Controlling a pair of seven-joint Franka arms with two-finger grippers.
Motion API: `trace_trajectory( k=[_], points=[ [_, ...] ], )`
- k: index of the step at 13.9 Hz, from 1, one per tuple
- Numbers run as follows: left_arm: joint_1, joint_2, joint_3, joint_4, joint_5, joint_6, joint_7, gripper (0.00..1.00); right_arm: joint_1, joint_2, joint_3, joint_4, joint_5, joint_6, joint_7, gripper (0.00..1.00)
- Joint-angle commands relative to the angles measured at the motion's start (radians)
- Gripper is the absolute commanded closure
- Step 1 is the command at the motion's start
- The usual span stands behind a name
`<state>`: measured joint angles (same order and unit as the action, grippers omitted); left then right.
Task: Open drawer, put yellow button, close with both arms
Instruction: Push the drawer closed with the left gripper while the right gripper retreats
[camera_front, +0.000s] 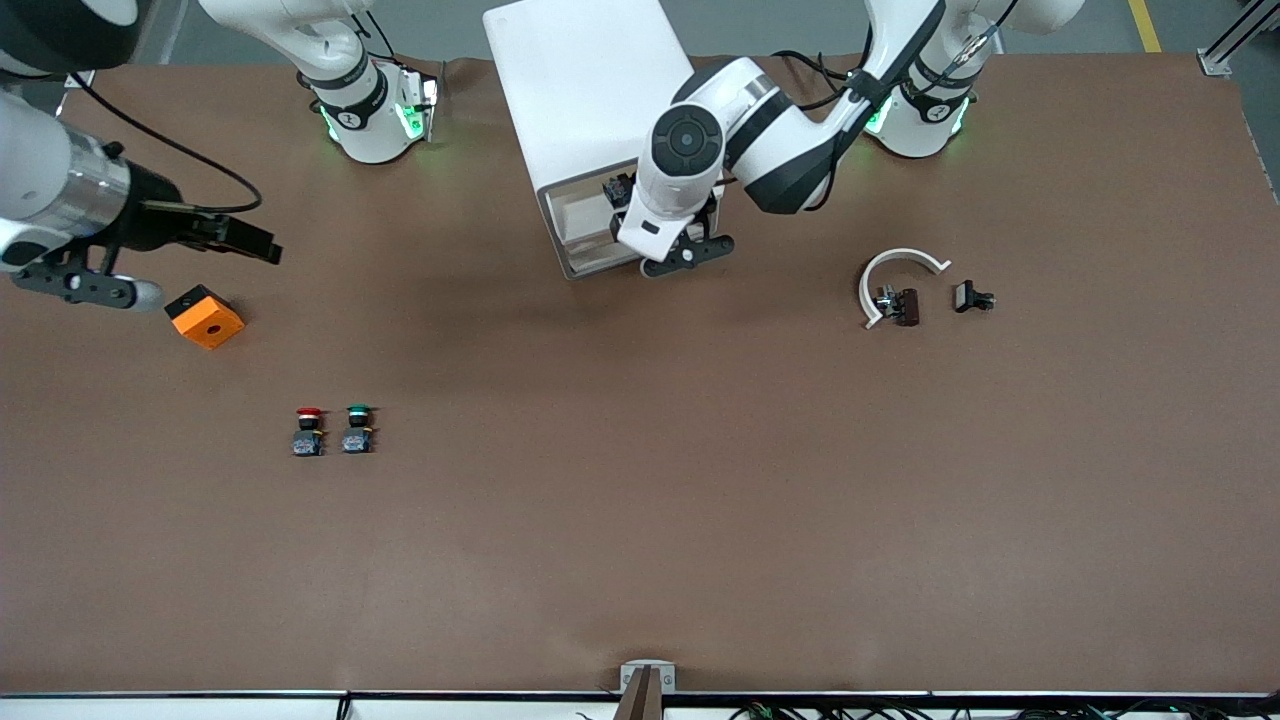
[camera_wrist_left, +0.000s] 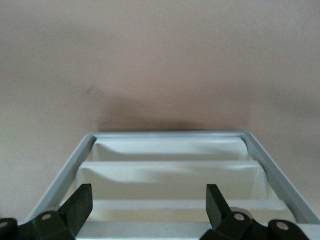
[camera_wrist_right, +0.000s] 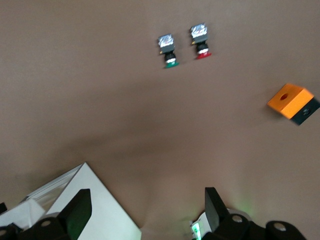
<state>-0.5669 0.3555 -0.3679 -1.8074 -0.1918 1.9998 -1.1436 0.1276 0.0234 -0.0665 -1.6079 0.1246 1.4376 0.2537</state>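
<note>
The left end effector (camera_front: 668, 238), fingers spread wide, hovers over the cabinet's (camera_front: 590, 100) drawer (camera_wrist_left: 170, 172) front; the right end effector (camera_wrist_right: 145, 207), also wide, is moving.

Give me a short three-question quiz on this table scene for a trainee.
1. True or false: the left gripper is open at the cabinet's drawer fronts.
2. Which button colours are on the table? A red, green; B red, yellow; C green, yellow.
3. Fill in: the right gripper hangs over the table end where an orange ___ lies.
Key: true; A (red button, green button); block.
</note>
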Motion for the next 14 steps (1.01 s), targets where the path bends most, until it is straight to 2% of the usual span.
trace_trajectory(
  k=[1, 3, 6, 7, 10, 14],
  points=[
    [0.002, -0.029, -0.045, -0.030, -0.001, 0.019, -0.044, 0.00, -0.054, -0.034, 0.019, -0.030, -0.019, 0.027, -0.091, 0.00],
    [-0.001, -0.024, -0.060, -0.032, -0.021, 0.027, -0.062, 0.00, -0.066, -0.052, 0.019, -0.053, -0.031, 0.041, -0.094, 0.00],
    [-0.001, -0.023, -0.078, -0.032, -0.023, 0.027, -0.082, 0.00, -0.065, -0.166, 0.019, -0.222, -0.059, 0.179, -0.125, 0.00],
    [-0.001, -0.015, -0.080, -0.032, -0.028, 0.027, -0.087, 0.00, -0.065, -0.187, 0.019, -0.248, -0.060, 0.190, -0.128, 0.00],
    [-0.007, -0.010, -0.083, -0.030, -0.038, 0.025, -0.103, 0.00, -0.065, -0.217, 0.020, -0.239, -0.091, 0.185, -0.128, 0.00],
    [0.013, -0.009, -0.078, -0.024, -0.037, 0.022, -0.104, 0.00, -0.063, -0.211, 0.023, -0.140, -0.106, 0.124, -0.128, 0.00]
  ],
)
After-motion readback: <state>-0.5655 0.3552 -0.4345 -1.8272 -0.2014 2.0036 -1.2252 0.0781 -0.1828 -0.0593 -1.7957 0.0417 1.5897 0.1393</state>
